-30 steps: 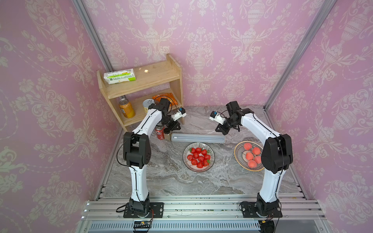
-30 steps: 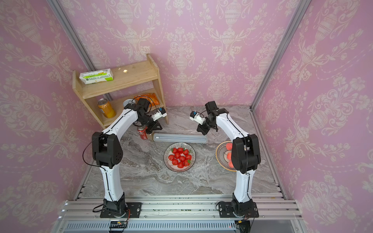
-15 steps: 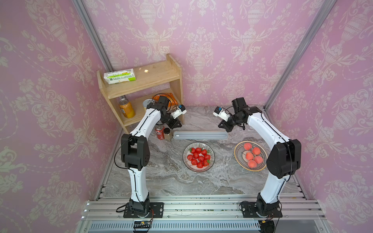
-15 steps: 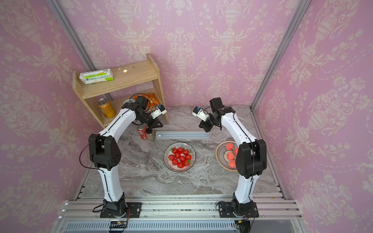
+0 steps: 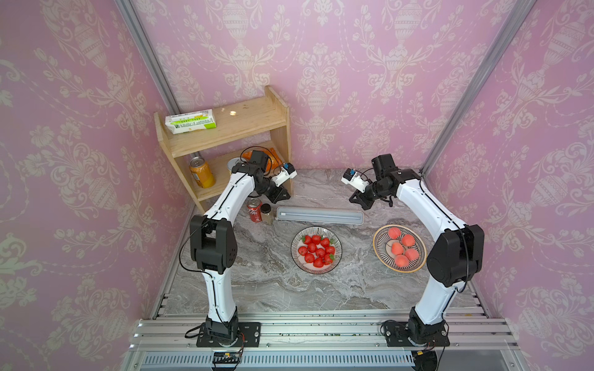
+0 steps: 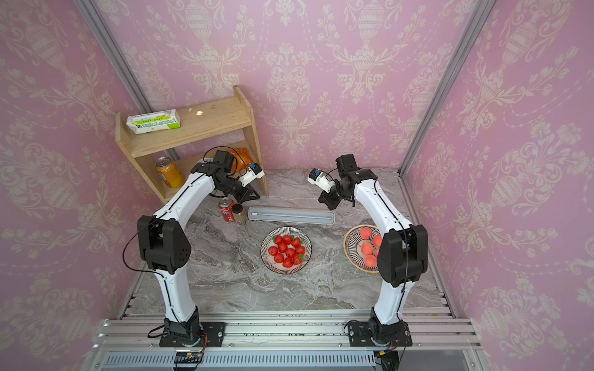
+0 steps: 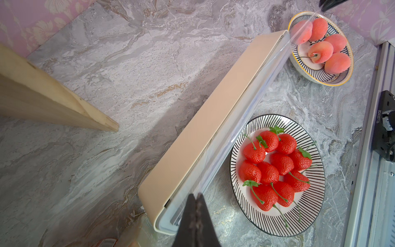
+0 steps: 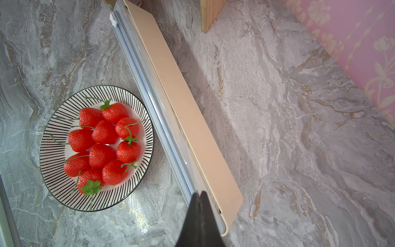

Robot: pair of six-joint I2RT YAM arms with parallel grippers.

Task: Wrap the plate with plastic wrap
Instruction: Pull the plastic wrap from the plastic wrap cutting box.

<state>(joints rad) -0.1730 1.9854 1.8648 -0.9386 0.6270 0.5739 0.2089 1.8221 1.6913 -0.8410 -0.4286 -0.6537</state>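
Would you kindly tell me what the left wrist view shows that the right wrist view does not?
Only the left wrist view: the peach bowl, partly seen through the stretched plastic wrap. Only the right wrist view: the white end slider of the dispenser. Both: the strawberry plate, the dispenser, and that arm's own shut pair, left fingers or right fingers.

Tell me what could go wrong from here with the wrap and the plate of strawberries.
1. The plastic wrap looks pinched only near its two ends by both shut jaws; pulled unevenly, it may slip out or tear.
2. The dispenser box lies loose on the table; it might drag forward into the strawberry plate or sideways against the black-lidded jar near its end.
3. The strawberries are heaped; sagging film could cling to them before spanning the rim.
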